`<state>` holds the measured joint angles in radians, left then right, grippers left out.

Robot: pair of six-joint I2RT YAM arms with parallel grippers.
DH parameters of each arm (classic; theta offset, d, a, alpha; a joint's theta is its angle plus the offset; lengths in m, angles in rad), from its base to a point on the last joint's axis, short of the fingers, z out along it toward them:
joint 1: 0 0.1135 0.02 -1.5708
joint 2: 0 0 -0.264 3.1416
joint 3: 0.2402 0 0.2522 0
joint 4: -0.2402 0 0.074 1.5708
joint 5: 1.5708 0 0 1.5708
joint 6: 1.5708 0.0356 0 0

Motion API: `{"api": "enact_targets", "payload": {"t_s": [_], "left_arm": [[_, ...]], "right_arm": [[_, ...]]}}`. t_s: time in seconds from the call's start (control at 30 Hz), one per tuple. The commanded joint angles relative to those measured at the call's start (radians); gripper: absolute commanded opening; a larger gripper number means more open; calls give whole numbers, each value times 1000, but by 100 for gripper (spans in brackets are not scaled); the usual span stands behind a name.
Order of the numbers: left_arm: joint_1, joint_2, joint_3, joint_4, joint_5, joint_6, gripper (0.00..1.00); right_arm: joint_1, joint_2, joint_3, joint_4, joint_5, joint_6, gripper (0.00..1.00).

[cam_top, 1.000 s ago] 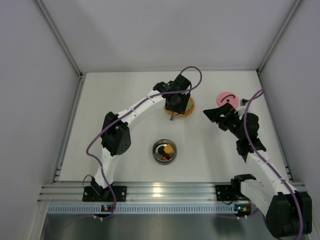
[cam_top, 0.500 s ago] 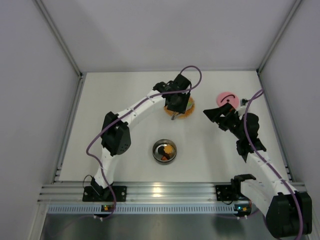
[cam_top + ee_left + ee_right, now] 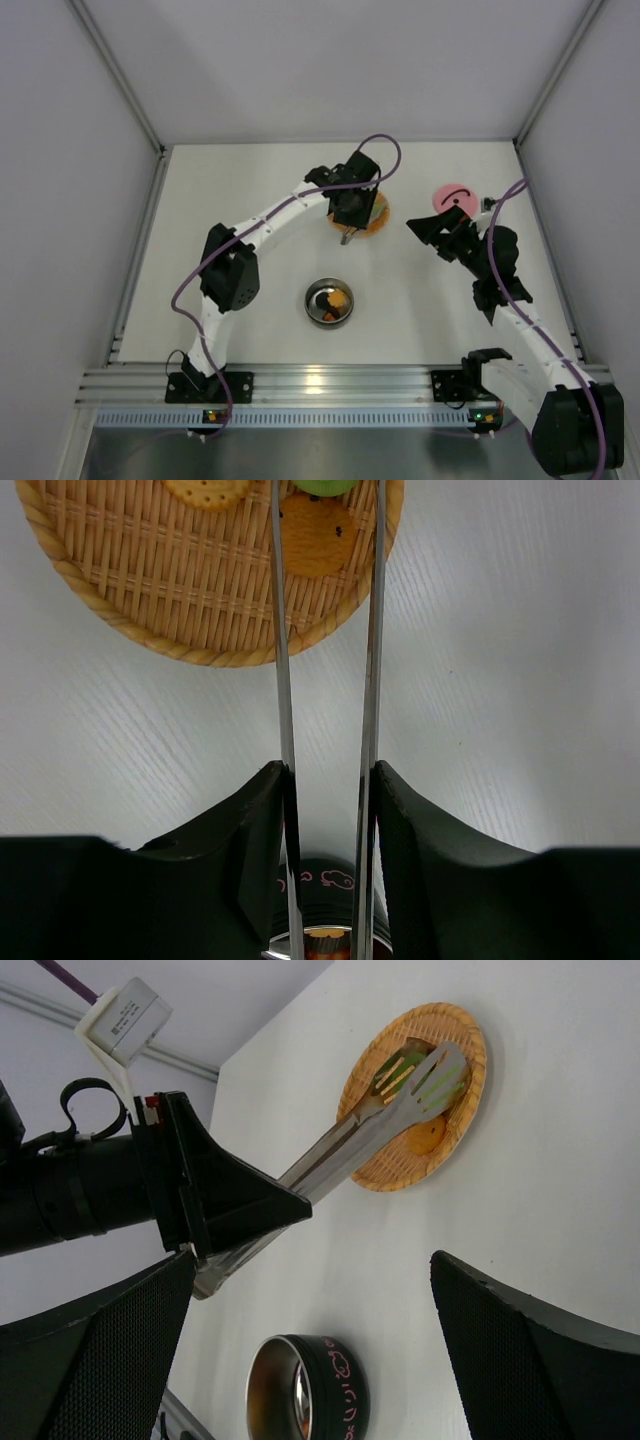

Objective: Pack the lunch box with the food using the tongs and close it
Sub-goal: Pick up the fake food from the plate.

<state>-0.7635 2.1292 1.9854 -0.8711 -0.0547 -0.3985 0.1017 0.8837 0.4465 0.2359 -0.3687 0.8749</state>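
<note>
Gripping slim silver metal tongs (image 3: pixel 372 630) between the narrowed jaws of the left gripper (image 3: pixel 328 780), tips over a bright green round piece (image 3: pixel 322 485) on the orange-brown woven plate (image 3: pixel 150 590).
The piece could squirt from the flat tips under an uneven squeeze, and the small shiny steel bowl (image 3: pixel 329 302) sits well apart. The right gripper (image 3: pixel 428 222) gapes wide and is empty.

Top view: high, behind the bases, facing down, far; covers the whole table (image 3: pixel 250 180).
Left wrist view: close, facing ahead of left gripper (image 3: pixel 328 775) along tongs (image 3: pixel 283 680) to plate (image 3: pixel 150 580).
Right wrist view: low, oblique, mid-range.
Shared by all: tongs, plate, bowl (image 3: pixel 300 1390).
</note>
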Motion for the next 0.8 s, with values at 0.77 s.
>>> {"api": "enact_targets", "payload": {"t_s": [0.77], "left_arm": [[1,-498,-284,-57,4,6,43]], "right_arm": [[-14,11,18,52,-7,-10,100]]}}
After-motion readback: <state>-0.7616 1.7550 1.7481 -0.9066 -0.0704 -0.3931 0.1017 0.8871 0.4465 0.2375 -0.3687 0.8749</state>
